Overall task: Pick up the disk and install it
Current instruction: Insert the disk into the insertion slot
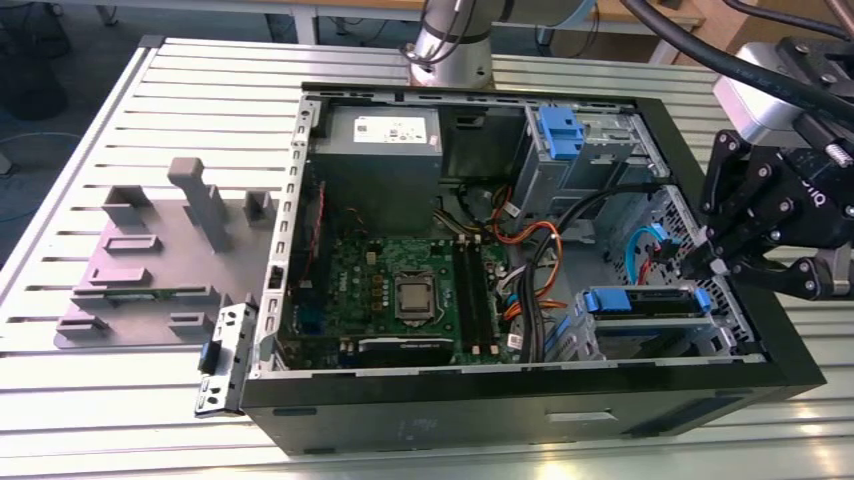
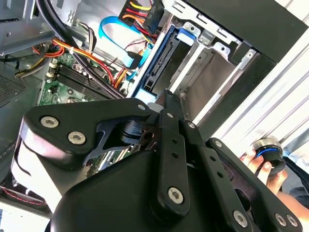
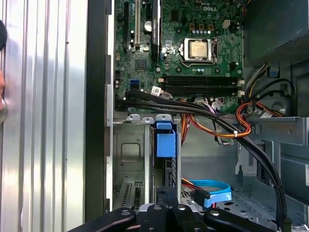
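The disk lies in the lower drive bay of the open computer case, at the exterior view's right. Its blue carrier bracket frames a dark body. My gripper hangs just above the disk's outer end, at the case's right wall. In the second wrist view the gripper has its two black fingers together, the tips at the end of the disk, seen edge-on inside the grey bay. In the first wrist view the gripper points along the disk towards the motherboard.
Black and orange cables and a blue data cable run close beside the bay. The motherboard and power supply fill the case's left half. A grey fixture sits on the slatted table. A person's hand holds a knob nearby.
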Tool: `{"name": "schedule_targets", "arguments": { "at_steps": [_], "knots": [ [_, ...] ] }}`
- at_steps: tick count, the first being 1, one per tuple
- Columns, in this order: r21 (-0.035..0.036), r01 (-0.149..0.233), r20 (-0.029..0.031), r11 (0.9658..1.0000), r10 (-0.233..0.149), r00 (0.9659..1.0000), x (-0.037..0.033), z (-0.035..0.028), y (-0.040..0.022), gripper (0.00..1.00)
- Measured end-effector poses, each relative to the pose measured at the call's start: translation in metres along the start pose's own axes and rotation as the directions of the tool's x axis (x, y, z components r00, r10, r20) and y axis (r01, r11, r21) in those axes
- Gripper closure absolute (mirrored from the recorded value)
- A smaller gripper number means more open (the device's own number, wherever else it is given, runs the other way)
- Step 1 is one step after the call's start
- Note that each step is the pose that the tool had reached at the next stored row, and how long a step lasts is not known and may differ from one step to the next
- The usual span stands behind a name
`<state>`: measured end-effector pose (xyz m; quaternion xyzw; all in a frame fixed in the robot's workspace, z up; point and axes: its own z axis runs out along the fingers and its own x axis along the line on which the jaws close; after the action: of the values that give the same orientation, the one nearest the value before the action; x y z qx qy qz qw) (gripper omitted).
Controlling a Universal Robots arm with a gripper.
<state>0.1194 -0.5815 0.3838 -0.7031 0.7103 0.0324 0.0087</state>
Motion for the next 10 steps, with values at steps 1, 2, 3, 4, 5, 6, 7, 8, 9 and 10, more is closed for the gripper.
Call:
{"name": "schedule_targets", "arguments": {
  "at_steps": [1,2,3,4,5,6,7,8,9,10],
  "knots": [
    [-0.0002,0.0,-0.0001,1.0,0.0,1.0,0.0,0.0003,-0.0008,0.89],
    [-0.0004,0.0,0.0,1.0,0.0,1.0,0.0,0.0006,-0.0016,0.89],
    [-0.0006,0.0,0.0001,1.0,0.0,1.0,0.0,0.001,-0.0024,0.89],
    [-0.0008,0.0,0.0001,1.0,0.0,1.0,0.0,0.0013,-0.0034,0.89],
    [-0.001,0.0,0.0001,1.0,0.0,1.0,0.0,0.0016,-0.0044,0.89],
    [-0.0012,0.0,0.0001,1.0,0.0,1.0,0.0,0.0019,-0.0053,0.89],
    [-0.0014,0.0,0.0001,1.0,0.0,1.0,0.0,0.0022,-0.0062,0.89],
    [-0.0016,0.0,0.0001,1.0,0.0,1.0,0.0,0.0025,-0.007,0.89],
    [-0.0018,0.0,0.0001,1.0,0.0,1.0,0.0001,0.0028,-0.0079,0.89],
    [-0.002,0.0,0.0001,1.0,0.0,1.0,0.0001,0.0031,-0.0088,0.89]
  ]
}}
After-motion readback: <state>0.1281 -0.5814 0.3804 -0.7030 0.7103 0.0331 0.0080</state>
